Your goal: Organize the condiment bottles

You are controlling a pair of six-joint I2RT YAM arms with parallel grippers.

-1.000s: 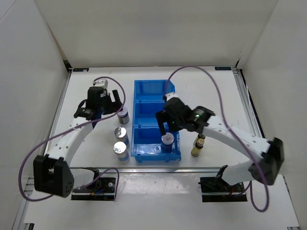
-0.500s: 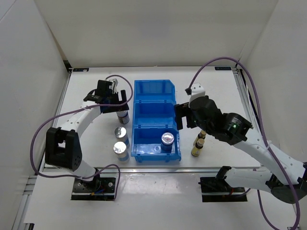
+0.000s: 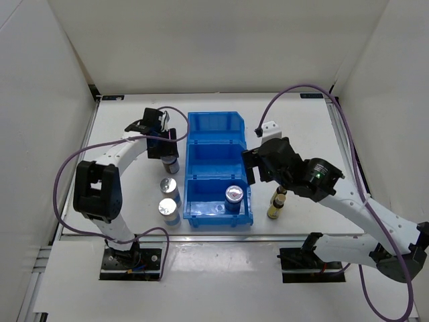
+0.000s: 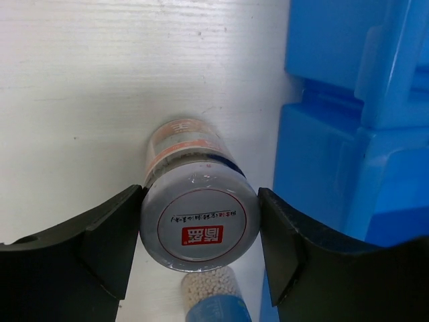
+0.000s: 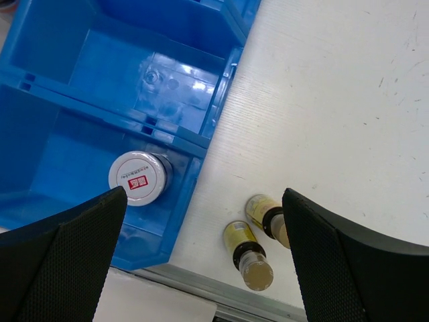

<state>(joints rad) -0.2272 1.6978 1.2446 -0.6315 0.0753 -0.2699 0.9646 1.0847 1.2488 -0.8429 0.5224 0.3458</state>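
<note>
A short jar (image 4: 200,215) with a white cap and red label stands on the table just left of the blue bin (image 3: 216,127). My left gripper (image 4: 201,201) is shut on it, one finger against each side of the cap; from above this gripper (image 3: 163,144) covers only the top part of that jar (image 3: 172,163). Another such jar (image 3: 234,196) (image 5: 137,178) stands in the bin's near compartment. My right gripper (image 3: 253,166) (image 5: 204,198) hangs open over the bin's right edge, holding nothing. Two slim amber bottles (image 5: 248,258) (image 5: 268,216) stand right of the bin. Two silver-capped shakers (image 3: 170,189) (image 3: 167,209) stand left of it.
The bin's middle (image 3: 214,161) and far compartments hold nothing. Its blue wall (image 4: 348,154) is close to my left gripper's right finger. A shaker with white grains and a blue label (image 4: 209,294) shows just below the held jar. The table's metal front rail (image 5: 221,292) runs near the bottles.
My left gripper moved over the jar beside the bin and closed on its cap. My right arm lifted away from the jar in the near compartment and drew back to the right, staying open.
</note>
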